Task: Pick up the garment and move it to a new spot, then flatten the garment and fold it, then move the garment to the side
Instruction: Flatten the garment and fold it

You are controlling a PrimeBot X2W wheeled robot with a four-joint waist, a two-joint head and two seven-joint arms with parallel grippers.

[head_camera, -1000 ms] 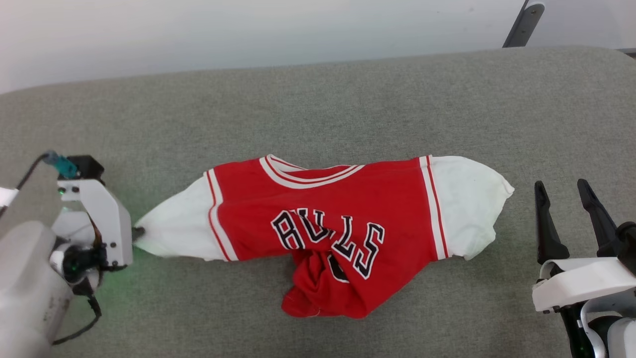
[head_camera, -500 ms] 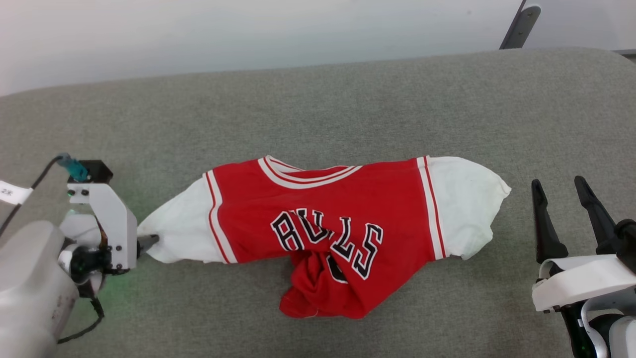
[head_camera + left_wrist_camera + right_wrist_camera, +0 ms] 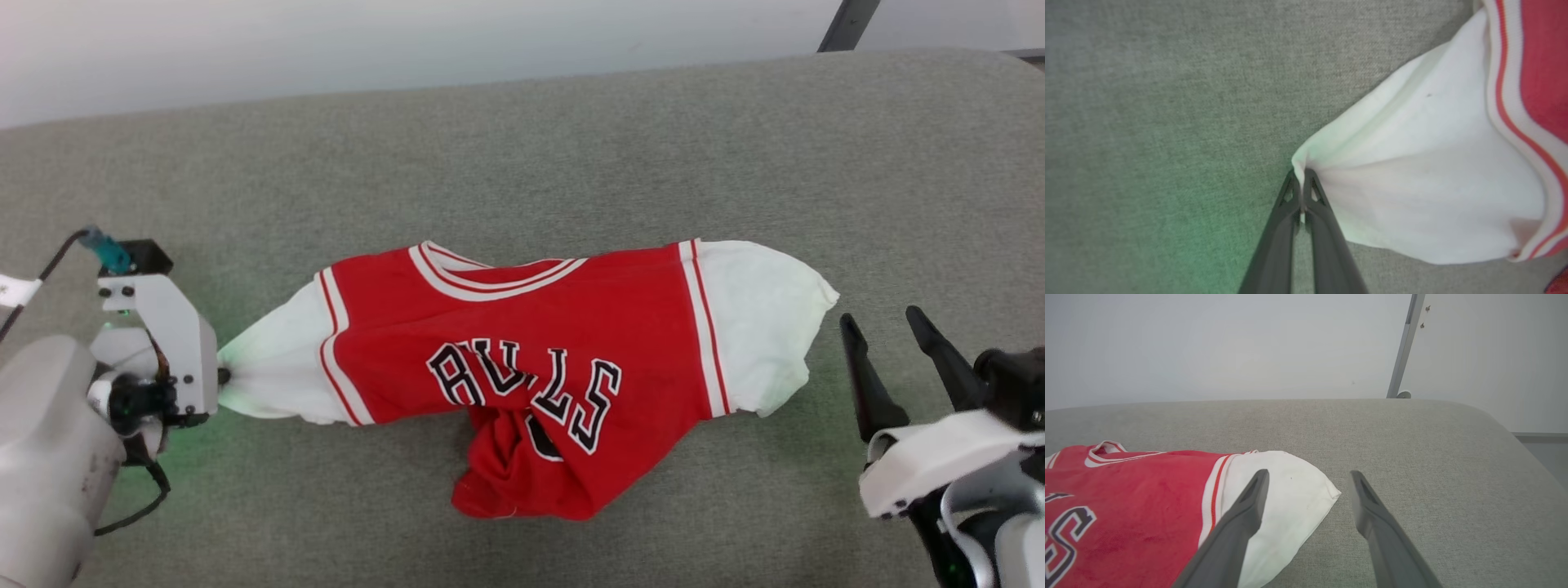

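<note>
Left tool (image 3: 222, 377) is clamped tight, operator. Your two dark fingers are pressed together on the very tip of the white sleeve (image 3: 273, 376) at your left. The left wrist view shows that pinch cleanly, with a small peak of white cloth squeezed between the fingertips (image 3: 1290, 192) and fabric creases fanning away from it.

From there the garment (image 3: 522, 327) stretches left to right across the middle of the tabletop (image 3: 571, 147). It lies chest up with the striped collar toward the far edge. The black lettering sits creased across the red front, and below it the hem is bunched into a red crumple on the near side. The other sleeve (image 3: 759, 327) lies loose on the grey fabric at your right, its cuff pointing at your second arm.

Right tool (image 3: 882, 317) stands just beside that cuff and apart from it. Its fingers are spread wide with nothing between them, as the right wrist view confirms (image 3: 1309, 473).

Further out, a green glow (image 3: 196, 453) tints the tabletop under your left wrist. Beyond the far edge you have a pale wall (image 3: 326, 41) and a slanted metal post (image 3: 845, 24) at the upper right.
</note>
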